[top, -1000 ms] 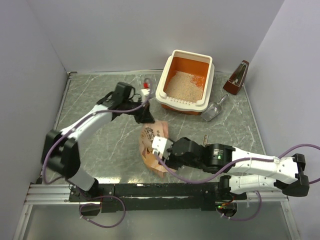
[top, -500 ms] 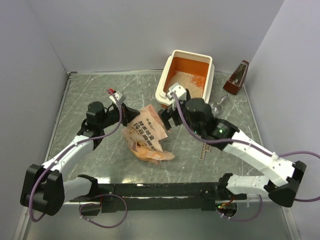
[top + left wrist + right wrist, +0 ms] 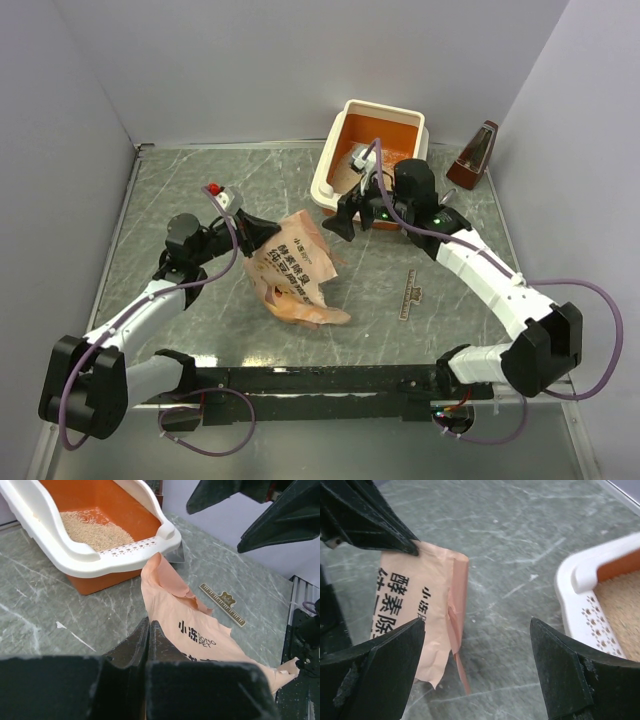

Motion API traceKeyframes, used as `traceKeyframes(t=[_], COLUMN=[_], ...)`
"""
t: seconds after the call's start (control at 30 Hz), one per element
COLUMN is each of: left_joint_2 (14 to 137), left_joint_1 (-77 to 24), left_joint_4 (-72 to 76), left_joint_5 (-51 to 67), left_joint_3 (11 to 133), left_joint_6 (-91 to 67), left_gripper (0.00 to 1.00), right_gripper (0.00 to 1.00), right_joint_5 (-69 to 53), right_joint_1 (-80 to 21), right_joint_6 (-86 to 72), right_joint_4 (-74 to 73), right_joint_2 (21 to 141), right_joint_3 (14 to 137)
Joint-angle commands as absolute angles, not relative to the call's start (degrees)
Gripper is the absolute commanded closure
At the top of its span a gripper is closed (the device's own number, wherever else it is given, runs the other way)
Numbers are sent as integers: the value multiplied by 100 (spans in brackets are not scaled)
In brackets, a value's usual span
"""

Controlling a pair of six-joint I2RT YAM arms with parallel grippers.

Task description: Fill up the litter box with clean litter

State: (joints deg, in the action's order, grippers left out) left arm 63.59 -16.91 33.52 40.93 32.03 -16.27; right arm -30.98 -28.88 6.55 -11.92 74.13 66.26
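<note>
left gripper clamped on bag mid-table; right gripper jaws apart beside litter box, litter inside.

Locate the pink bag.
In the top view, the peach-pink bag sits mid-table, its left edge pinched by the left hand, near-left of the litter box.

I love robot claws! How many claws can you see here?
2. The left claw pinches the peach-pink plastic bag; the right claw hangs open near the cream-white rectangular plastic litter box. None hidden.
</note>
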Motion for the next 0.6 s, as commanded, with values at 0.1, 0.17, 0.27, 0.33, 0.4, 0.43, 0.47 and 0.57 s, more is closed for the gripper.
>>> traceKeyframes(t=[0.1,0.17,0.27,0.33,0.4,0.43,0.47,0.57], left_joint_2=[5933,5880,5854,5836,5827,5827,5827,5845], left_joint_1=[-1696,-1696,-1696,-1696,-1696,-1696,-1696,-1696], left_joint_4=[4684,4702,4641,4641,4641,4649,4676,4772], left_joint_5=[4500,4483,4509,4517,4544,4527,4544,4579], left_joint_3=[3331,3322,3331,3322,3313,3305,3305,3287], left_joint_6=[-1890,-1864,-1837,-1819,-1802,-1802,-1819,-1881], left_gripper=[99,99,99,99,99,99,99,99], right_gripper=[8,8,8,8,8,8,8,8], right_joint_5=[-4727,-4895,-4983,-5010,-5027,-5027,-5053,-5176], right_joint_1=[-2769,-2769,-2760,-2777,-2777,-2769,-2769,-2795], right_joint_6=[405,317,185,141,88,105,79,18], right_joint_4=[-484,-343,-106,-35,140,123,132,272], right_joint_2=[7901,8024,8156,8200,8305,8349,8428,8542], right_joint_3=[6689,6566,6416,6329,6310,6328,6337,6328])
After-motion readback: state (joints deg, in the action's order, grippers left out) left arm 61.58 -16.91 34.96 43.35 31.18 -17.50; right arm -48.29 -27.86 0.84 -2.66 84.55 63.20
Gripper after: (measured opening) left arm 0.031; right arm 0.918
